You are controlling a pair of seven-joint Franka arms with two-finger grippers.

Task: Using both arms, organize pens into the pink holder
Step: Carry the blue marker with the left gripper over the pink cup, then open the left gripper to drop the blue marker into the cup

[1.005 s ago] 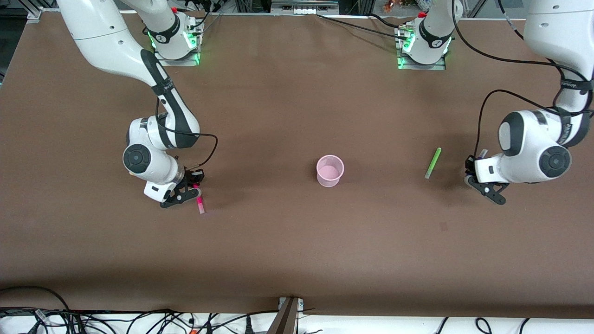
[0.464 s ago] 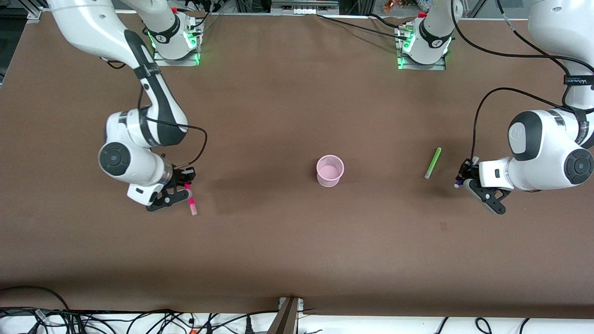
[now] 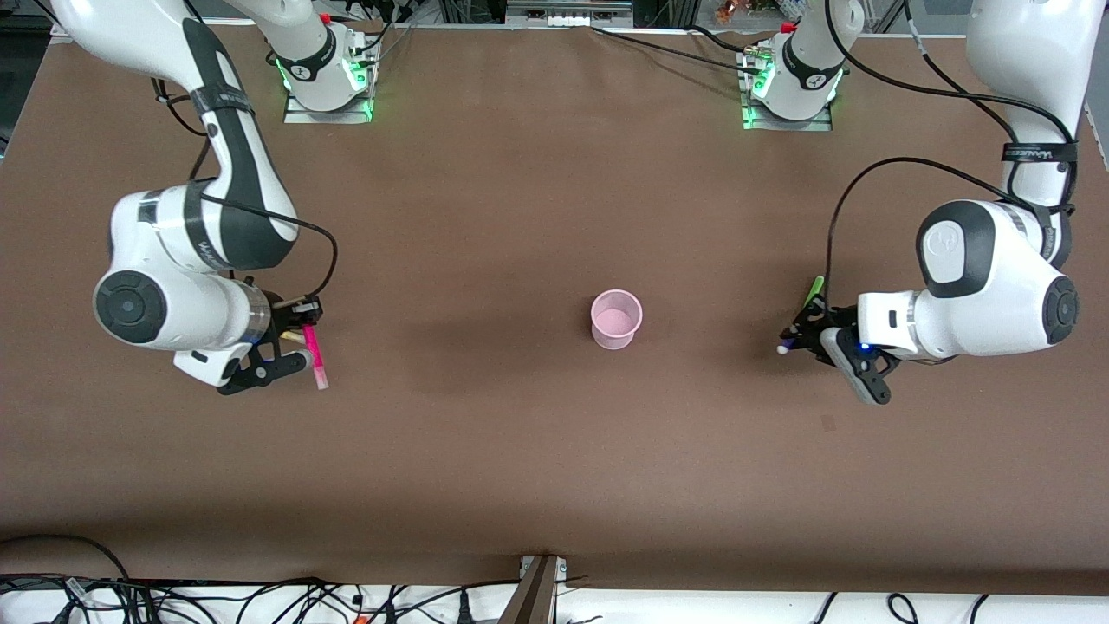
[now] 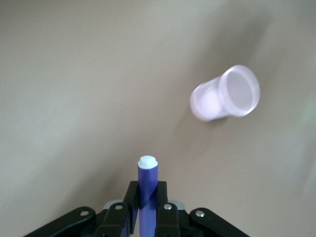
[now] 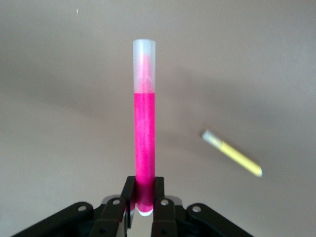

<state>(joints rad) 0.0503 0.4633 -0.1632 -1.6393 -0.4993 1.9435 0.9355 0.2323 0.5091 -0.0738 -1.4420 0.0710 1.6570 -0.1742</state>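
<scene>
The pink holder (image 3: 616, 319) stands upright mid-table; in the left wrist view the holder (image 4: 224, 94) shows its open mouth. My right gripper (image 3: 299, 348) hangs above the table toward the right arm's end, shut on the magenta pen (image 3: 314, 357). That pen (image 5: 144, 133) sticks out straight from the right gripper (image 5: 144, 190). My left gripper (image 3: 806, 334) is in the air toward the left arm's end, shut on the purple pen (image 4: 147, 185), white tip (image 3: 782, 349) toward the holder. The green pen (image 3: 814, 289) lies on the table, mostly hidden under the left gripper. A yellow pen (image 5: 232, 154) lies on the table.
Both arm bases (image 3: 327, 82) (image 3: 787, 91) stand at the table's edge farthest from the front camera. Black cables (image 3: 875, 169) loop from the left wrist. Loose cables (image 3: 260, 598) run off the table along the edge nearest the front camera.
Both grippers have risen from the table with their pens. The left one has moved toward the holder and now covers most of the green pen. The right one has drifted toward its end.
</scene>
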